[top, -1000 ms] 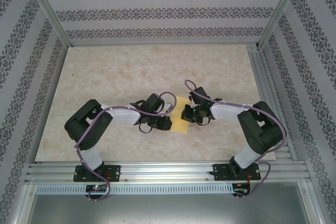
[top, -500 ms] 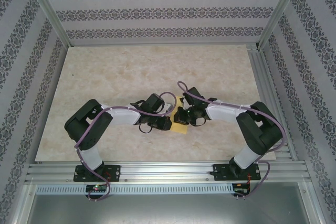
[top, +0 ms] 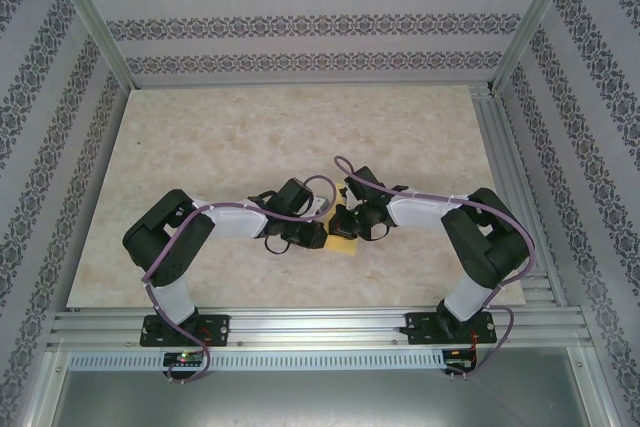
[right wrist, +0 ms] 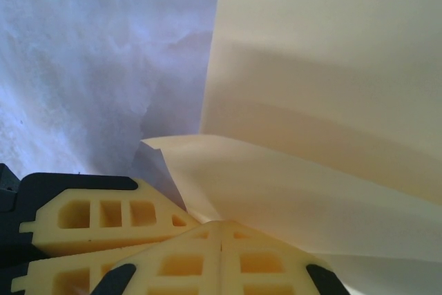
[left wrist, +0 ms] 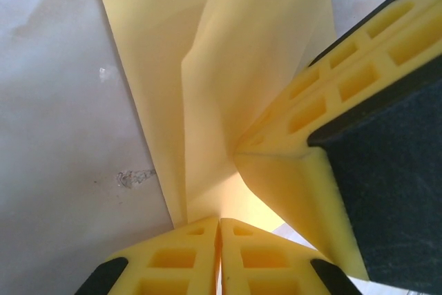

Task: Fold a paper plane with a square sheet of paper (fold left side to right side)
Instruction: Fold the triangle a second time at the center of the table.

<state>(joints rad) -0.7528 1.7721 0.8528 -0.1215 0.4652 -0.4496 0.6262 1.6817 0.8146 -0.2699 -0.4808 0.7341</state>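
Table: the pale marbled table (top: pixel 200 147) is carrying both arms, which are reaching inward and meeting near its middle.
Task item: the square sheet of paper (top: pixel 347 243) is lying on the table between the two grippers, and a small yellow patch of it is showing in the top view.
Paper shape: the sheet (left wrist: pixel 228 67) is partly lifting off the table; one flap is rising from the flat layer and curving up toward the right gripper's tip.
Left gripper: the left gripper (left wrist: pixel 219 240) is keeping its yellow pads pressed together with no gap, tips sitting at the near edge of the sheet. Whether paper is lying between the pads, I cannot tell.
Right gripper: the right gripper (right wrist: pixel 221 240) is holding its pads together and pinching the raised flap, which is running straight into the seam between them.
Relation: the right gripper's finger (left wrist: pixel 311 101) is standing just beside the left gripper's tips, over the paper; in the right wrist view a left gripper pad (right wrist: pixel 90 229) is showing close at the lower left.
Arms: both elbows are bending outward and both wrists are pointing inward at the sheet.
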